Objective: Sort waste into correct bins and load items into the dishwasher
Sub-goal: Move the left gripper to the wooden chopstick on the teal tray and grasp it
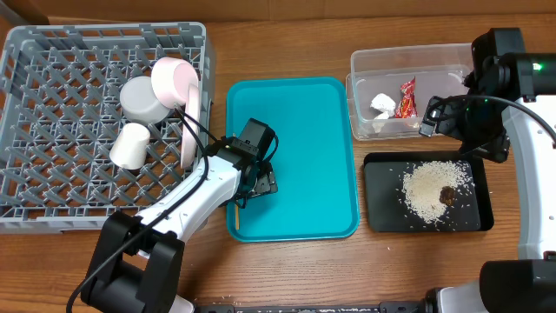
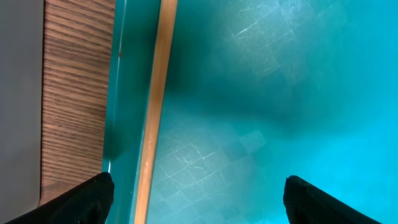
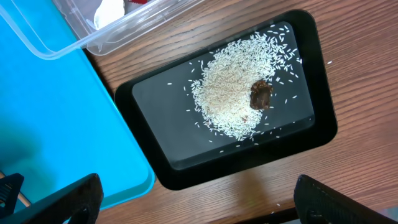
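The left claw (image 1: 258,185) hangs low over the teal tray (image 1: 304,148), its two fingers spread wide and holding nothing. The thin wooden stick (image 2: 152,112) lies flat right beneath it, nearer one fingertip (image 2: 87,199) than the other, running along the tray's raised lip. Past that lip, outward from the claw, comes a strip of bare wooden table (image 2: 78,93); on the claw's other side the tray floor is open teal all the way across. Off beyond the stick's side sits the grey dish rack (image 1: 52,187), with a large pink plate (image 1: 174,80) and a small plate (image 1: 188,139) on edge, a grey bowl (image 1: 143,98) and a white cup (image 1: 130,146), all crowded toward the rack wall nearest this claw. The right claw (image 1: 430,120) hovers touching nothing, fingers likewise wide and empty. Below it is the black tray (image 3: 161,168), the rice grains (image 3: 230,99) heaped mid-floor with the brown lump (image 3: 261,94) on the heap, and a few grains strayed over the rim onto the table. Close by that claw stands the clear tub (image 1: 408,61) with the red wrapper (image 1: 407,97) and white paper scrap (image 1: 382,103) inside, its wall just beside the black tray's edge. A narrow gap of table separates the black tray from the teal one.
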Motion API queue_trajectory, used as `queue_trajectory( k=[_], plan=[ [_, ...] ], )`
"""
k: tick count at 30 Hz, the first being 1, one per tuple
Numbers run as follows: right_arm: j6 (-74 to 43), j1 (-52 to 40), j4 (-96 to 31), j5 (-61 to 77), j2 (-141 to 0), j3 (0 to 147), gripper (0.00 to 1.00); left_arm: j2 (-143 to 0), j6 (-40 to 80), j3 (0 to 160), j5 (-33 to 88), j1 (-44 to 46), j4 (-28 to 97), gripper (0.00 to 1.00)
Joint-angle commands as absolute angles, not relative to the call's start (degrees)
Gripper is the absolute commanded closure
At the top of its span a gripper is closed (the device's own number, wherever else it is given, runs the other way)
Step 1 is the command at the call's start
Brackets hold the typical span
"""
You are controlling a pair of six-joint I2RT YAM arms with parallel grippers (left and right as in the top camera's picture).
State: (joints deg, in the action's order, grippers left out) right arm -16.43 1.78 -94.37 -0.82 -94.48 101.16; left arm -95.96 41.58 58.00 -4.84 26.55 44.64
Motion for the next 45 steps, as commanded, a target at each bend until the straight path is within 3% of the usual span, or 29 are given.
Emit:
queue_trajectory(
  k=[1,11,14,16,19,24,34,45],
  plan=[
    [-16.1,1.89,-94.26,-0.73,-94.02,101.3,0.0,-97.54,40.01,57.1,-5.87,26.68,44.47,0.11],
    [-16.1,1.89,-94.41,-0.73,-94.02,101.3,0.0,-102.85,37.69,57.08,-3.95,26.68,42.44,0.11],
    [-16.1,1.89,-94.43,-0.73,-94.02,101.3,0.0,-104.29,37.63,57.1,-3.36,26.65,42.13,0.15],
    [-16.1,1.89,-94.43,-0.73,-94.02,101.3,0.0,-104.36,37.41,57.1,-3.33,26.63,42.13,0.25],
    [-16.1,1.89,-94.45,-0.73,-94.02,101.3,0.0,-104.36,37.41,57.1,-3.36,26.61,42.11,0.48],
    [-16.1,1.89,-94.5,-0.73,-94.02,101.3,0.0,-104.36,37.23,57.1,-3.14,26.61,42.17,0.94],
    [-16.08,1.89,-94.67,-0.73,-94.02,101.3,0.0,-103.2,34.61,63.68,-3.14,26.63,49.74,0.96],
    [-16.08,1.89,-94.89,-0.75,-94.02,101.3,0.0,-88.51,29.32,79.79,-3.7,26.61,63.77,0.96]
  ],
)
